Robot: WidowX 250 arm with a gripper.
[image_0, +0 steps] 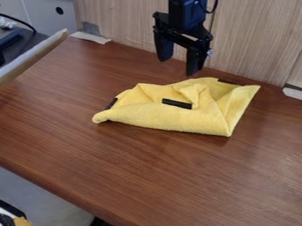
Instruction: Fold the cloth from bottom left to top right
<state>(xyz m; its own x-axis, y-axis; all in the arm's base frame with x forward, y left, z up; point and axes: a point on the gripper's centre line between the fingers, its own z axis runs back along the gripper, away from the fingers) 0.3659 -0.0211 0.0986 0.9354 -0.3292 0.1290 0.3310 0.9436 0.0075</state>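
Note:
The black gripper (177,66) hangs near the top, right of centre, above the cloth's back edge, with its two fingers spread apart and nothing between them. Below it the yellow cloth (171,115) lies crumpled and partly folded on the brown table. A black strip (177,103) shows on the cloth's middle, with other dark strips at its left end and back right edge. The cloth's right corner points up and right, while a fold hangs toward the front.
The wooden table (147,176) has a light wood-grain panel (254,44) along its back. A pale board edge (35,55) stands at the upper left. Tape pieces (91,37) are at the back left, and a white piece (292,92) is at the far right.

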